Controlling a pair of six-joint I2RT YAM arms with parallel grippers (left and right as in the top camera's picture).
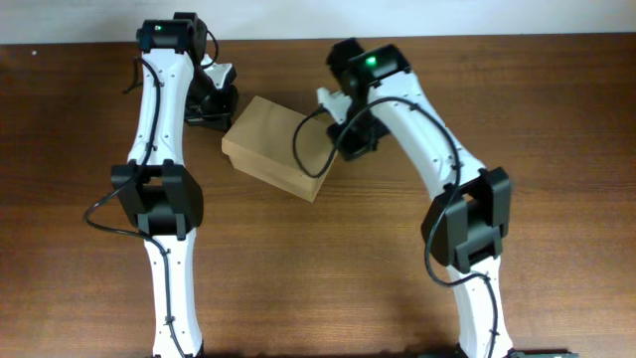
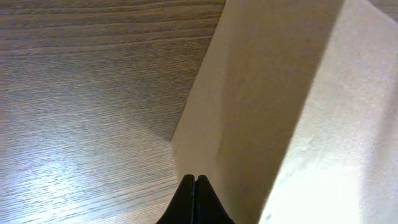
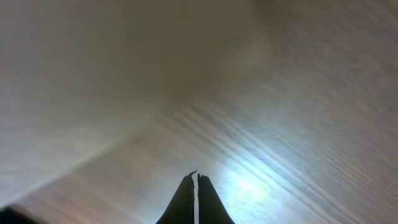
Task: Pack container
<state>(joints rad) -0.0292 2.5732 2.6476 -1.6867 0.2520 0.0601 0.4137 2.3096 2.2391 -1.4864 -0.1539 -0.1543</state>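
The container [image 1: 278, 146] is a plain tan cardboard box with its lid down, lying askew on the wooden table between my two arms. My left gripper [image 1: 214, 104] is at the box's far left corner. In the left wrist view its fingers [image 2: 194, 182] are shut and empty, right at the box's corner edge [image 2: 261, 112]. My right gripper [image 1: 350, 139] is at the box's right side. In the right wrist view its fingers [image 3: 197, 179] are shut with nothing between them, over the table, with the box's side [image 3: 93, 93] blurred at upper left.
The brown wooden table [image 1: 556, 119] stretches all round the box. Its far edge [image 1: 497, 38] meets a white wall at the top of the overhead view. No pens or markers are in view.
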